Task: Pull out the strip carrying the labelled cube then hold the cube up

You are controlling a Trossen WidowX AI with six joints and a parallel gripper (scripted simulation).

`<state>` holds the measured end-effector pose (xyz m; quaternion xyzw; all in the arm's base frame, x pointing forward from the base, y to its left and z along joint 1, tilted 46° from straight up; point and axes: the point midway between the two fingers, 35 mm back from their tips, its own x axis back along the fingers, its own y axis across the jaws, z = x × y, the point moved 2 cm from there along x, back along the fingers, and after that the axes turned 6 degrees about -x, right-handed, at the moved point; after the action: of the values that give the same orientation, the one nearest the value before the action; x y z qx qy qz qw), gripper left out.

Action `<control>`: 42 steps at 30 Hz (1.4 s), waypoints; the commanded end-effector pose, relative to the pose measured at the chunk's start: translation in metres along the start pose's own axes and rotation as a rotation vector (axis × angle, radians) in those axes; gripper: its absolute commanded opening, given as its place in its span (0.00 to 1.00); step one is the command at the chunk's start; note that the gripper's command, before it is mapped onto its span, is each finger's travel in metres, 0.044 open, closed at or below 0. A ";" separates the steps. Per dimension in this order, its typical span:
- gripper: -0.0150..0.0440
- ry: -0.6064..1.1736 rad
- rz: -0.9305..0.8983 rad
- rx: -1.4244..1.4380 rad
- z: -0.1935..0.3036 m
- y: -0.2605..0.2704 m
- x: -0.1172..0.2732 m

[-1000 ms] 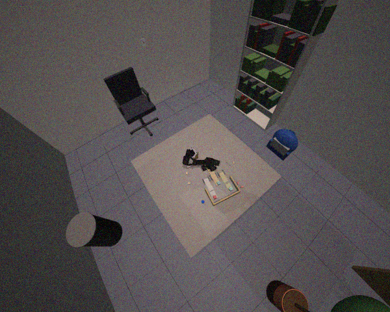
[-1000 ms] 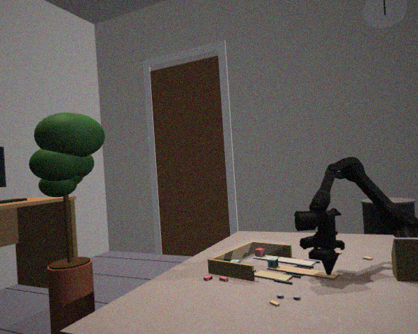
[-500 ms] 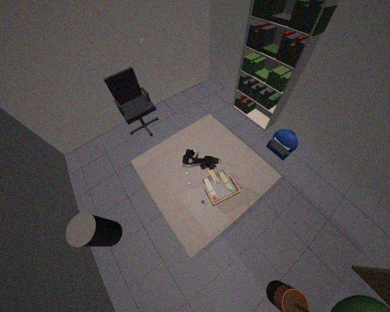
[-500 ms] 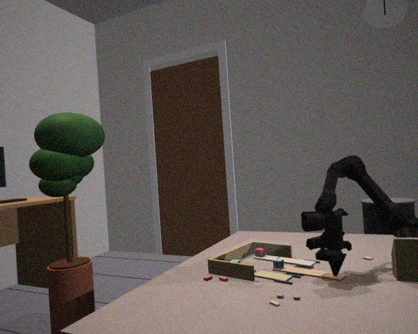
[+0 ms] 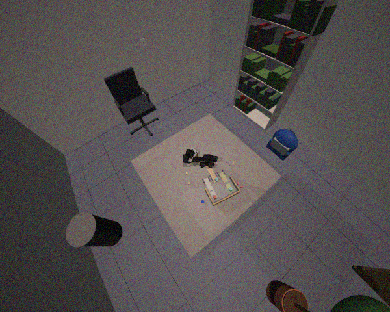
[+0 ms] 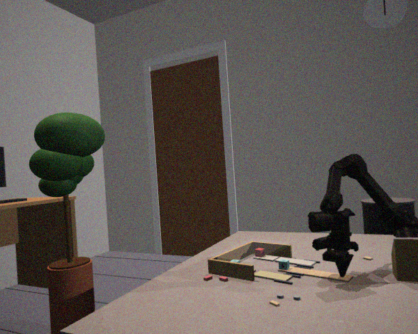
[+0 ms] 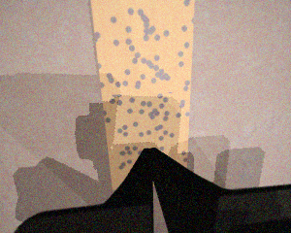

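Note:
My gripper (image 5: 207, 166) (image 6: 343, 275) (image 7: 149, 153) is shut and empty, its tips down at the near end of the orange dotted strip (image 5: 210, 173) (image 6: 315, 273) (image 7: 145, 53). That strip looks unbroken and carries a teal cube (image 5: 216, 179) (image 6: 283, 264) with a dark mark on its side. The strip's near end sticks out of the low-walled frame (image 5: 226, 199) (image 6: 230, 268). A pale yellow strip (image 5: 223, 176) (image 6: 273, 275) shows a gap along it, with another teal cube (image 5: 230, 188) at its far end. A white strip (image 5: 207, 184) (image 6: 299, 261) also looks split, with a red cube (image 5: 214, 196) (image 6: 259, 251).
Dark thin rails flank the strips. Small red blocks (image 5: 241, 186) (image 6: 223, 278) lie outside the frame. Grey discs (image 6: 297, 298) and a tan piece (image 6: 274, 303) lie nearer the exterior camera. A blue cube (image 5: 202, 201) lies on the other side. A brown box (image 6: 414, 260) stands near the arm base.

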<state>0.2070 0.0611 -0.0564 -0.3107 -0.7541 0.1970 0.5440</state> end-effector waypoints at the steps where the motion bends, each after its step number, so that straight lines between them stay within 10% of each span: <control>1: 0.25 0.023 0.008 0.006 0.011 -0.004 -0.003; 14: 0.25 0.024 0.006 0.005 0.002 0.000 0.041; 31: 1.00 0.022 0.005 0.109 -0.064 0.009 0.043; 42: 1.00 0.020 0.005 0.108 -0.103 0.013 0.046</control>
<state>0.2874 0.0966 -0.0022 -0.2863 -0.7353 0.2331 0.5684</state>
